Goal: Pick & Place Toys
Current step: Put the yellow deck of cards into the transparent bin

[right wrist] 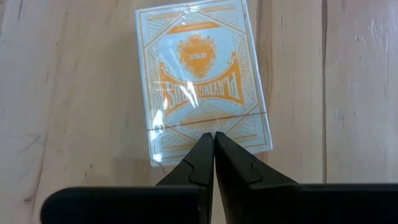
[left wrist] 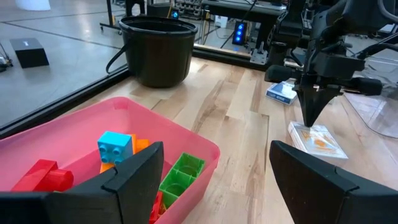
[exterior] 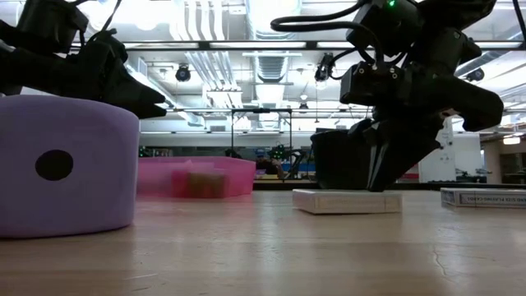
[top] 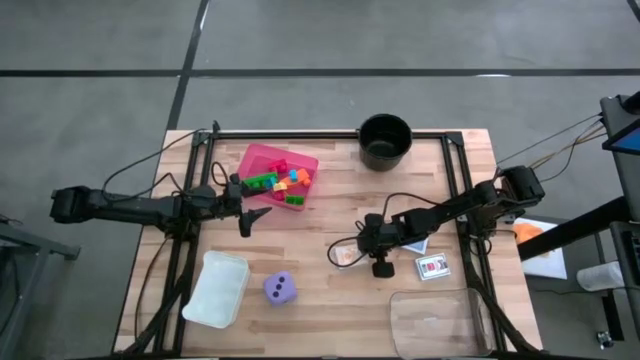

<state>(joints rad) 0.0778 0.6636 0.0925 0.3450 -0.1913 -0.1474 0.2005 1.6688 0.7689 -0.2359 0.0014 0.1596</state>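
The orange card pack (right wrist: 202, 81) lies flat on the wood right of the table's centre. My right gripper (right wrist: 213, 135) stands on it, shut and slanting down. A white-red card pack (top: 432, 267) lies to its right, and a blue one (left wrist: 283, 92) lies partly under the right arm. Small bricks (top: 280, 182) sit piled in the pink tray (top: 262, 150). The purple die (top: 280, 290) rests on the table nearer the front edge. My left gripper (top: 250, 222) hangs open beside the tray's near left corner, holding nothing. My right gripper sets its shut fingertips (exterior: 380, 186) on the orange pack's top face (right wrist: 214, 121), close to one short end. The fingers come from above, slanting in from the table's right. The pack lies flat on the table.
A black round pot (top: 385, 140) stands at the far edge. A clear tub (top: 215, 288) lies at the near left and a clear lid or tray (top: 440, 320) at the near right. Bare wood stretches between the tray and the orange pack.
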